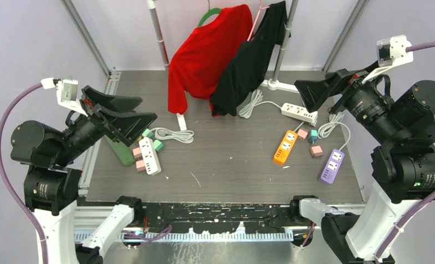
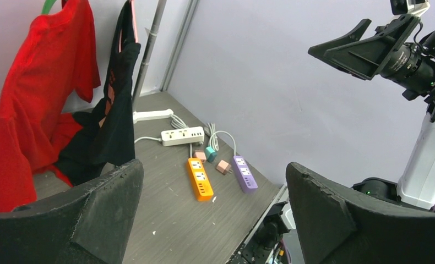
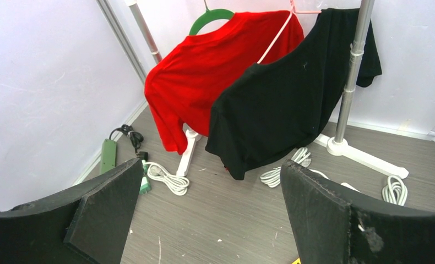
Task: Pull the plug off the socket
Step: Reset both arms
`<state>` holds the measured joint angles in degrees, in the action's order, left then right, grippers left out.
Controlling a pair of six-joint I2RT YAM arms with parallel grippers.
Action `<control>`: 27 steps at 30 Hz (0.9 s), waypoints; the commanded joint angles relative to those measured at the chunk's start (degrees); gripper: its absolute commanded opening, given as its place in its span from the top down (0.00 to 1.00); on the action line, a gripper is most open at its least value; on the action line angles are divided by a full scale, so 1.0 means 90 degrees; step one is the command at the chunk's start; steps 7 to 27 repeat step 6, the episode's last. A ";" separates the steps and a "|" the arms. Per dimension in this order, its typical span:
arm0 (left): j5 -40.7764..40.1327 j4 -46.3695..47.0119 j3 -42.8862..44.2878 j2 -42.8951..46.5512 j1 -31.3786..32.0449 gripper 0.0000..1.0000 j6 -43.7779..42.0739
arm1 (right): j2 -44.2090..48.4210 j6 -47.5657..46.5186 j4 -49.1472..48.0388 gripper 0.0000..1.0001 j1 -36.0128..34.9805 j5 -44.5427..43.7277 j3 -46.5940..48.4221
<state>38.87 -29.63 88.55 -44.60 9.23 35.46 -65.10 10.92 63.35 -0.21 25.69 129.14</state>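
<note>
A white socket strip (image 1: 150,155) lies at the left of the table with pink plugs (image 1: 140,153) and teal plugs (image 1: 158,145) pressed against its sides; whether they sit in sockets I cannot tell. My left gripper (image 1: 148,109) hangs open high above and behind it, holding nothing. In the left wrist view that gripper (image 2: 211,168) faces the far side, where an orange strip (image 2: 200,179), a purple strip (image 2: 244,173) and loose plugs (image 2: 223,166) lie. My right gripper (image 1: 302,96) is open and raised at the back right, over another white strip (image 1: 299,113).
A clothes rack at the back carries a red shirt (image 1: 207,55) and a black shirt (image 1: 254,60). A green strip (image 1: 119,149) lies by the left edge, with a coiled white cord (image 1: 174,135) nearby. Orange strip (image 1: 285,147), purple strip (image 1: 331,165) and loose plugs (image 1: 313,136) lie at the right.
</note>
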 commanded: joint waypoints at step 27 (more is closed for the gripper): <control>0.0034 0.0190 -0.0266 0.0138 -0.0026 0.00 -0.0093 | 0.0075 -0.0078 -0.0136 0.00 0.0023 -0.0153 -0.0180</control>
